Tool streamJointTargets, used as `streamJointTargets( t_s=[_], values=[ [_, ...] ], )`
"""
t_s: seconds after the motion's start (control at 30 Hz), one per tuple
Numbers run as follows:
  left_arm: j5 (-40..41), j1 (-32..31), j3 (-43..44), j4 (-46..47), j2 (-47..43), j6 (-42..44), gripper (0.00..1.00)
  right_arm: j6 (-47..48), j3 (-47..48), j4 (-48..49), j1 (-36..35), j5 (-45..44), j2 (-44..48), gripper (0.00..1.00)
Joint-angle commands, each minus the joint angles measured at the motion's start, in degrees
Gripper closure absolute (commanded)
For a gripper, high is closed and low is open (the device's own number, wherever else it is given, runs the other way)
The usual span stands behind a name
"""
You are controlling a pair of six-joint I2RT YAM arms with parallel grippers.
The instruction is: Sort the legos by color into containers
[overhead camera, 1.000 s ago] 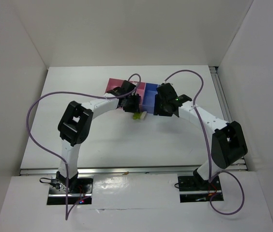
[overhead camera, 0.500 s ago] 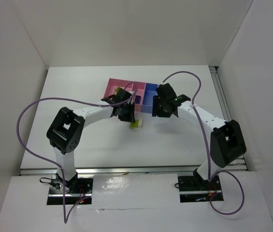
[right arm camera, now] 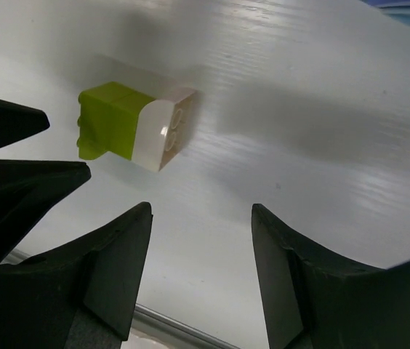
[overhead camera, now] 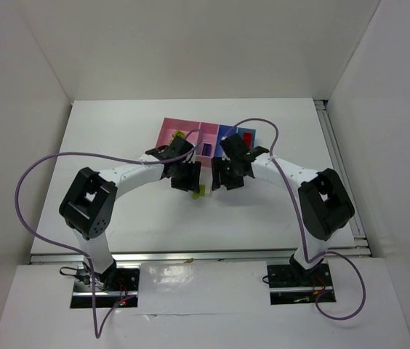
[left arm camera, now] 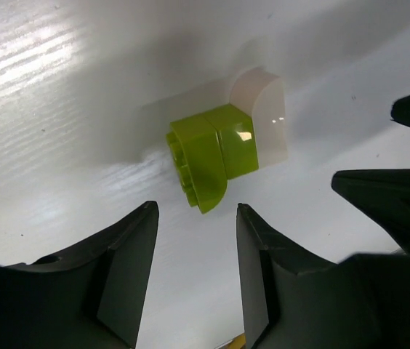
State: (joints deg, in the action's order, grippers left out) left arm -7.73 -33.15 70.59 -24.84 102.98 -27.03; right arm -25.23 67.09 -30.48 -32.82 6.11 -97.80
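Observation:
A yellow-green lego (left arm camera: 208, 156) joined to a whitish lego (left arm camera: 267, 109) lies on the white table, just beyond my left gripper (left arm camera: 194, 207). That gripper is open and holds nothing. The same pair, green (right arm camera: 110, 120) and whitish (right arm camera: 163, 134), sits up and left of my open, empty right gripper (right arm camera: 199, 207). In the top view the pair (overhead camera: 200, 192) lies between the left gripper (overhead camera: 187, 178) and the right gripper (overhead camera: 227, 174). Behind them stand the containers: a pink bin (overhead camera: 169, 129) and a blue bin (overhead camera: 227, 133). A red lego (overhead camera: 247, 137) and a dark blue lego (overhead camera: 206, 149) lie inside.
The right gripper's dark fingers (left arm camera: 408, 189) reach into the left wrist view. The left gripper's fingers (right arm camera: 16, 182) show in the right wrist view. Purple cables (overhead camera: 52, 163) loop over both arms. A metal rail (overhead camera: 190, 256) runs along the near table edge.
Both grippers have come back from over the bins toward the joined bricks, and both have opened wider. The brick pair now lies a little nearer the front edge.

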Motion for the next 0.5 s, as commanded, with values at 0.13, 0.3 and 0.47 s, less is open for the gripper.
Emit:
streamJointTargets(
  t_s=[0.13,0.3,0.47],
  values=[
    [-1.2,-0.2,-2.2,1.0,-3.1,-0.5,0.42,1.9,1.8,7.6,-0.7,7.1,-4.0,0.34],
    [-3.0,1.9,-2.2,2.3,-2.4,-1.7,0.42,1.4,1.8,9.6,-0.7,6.5,-5.1,0.33],
    [-3.6,1.9,-2.2,2.9,-1.1,-1.7,0.42,0.9,2.3,11.0,-1.2,6.5,-7.0,0.27]
  ],
)
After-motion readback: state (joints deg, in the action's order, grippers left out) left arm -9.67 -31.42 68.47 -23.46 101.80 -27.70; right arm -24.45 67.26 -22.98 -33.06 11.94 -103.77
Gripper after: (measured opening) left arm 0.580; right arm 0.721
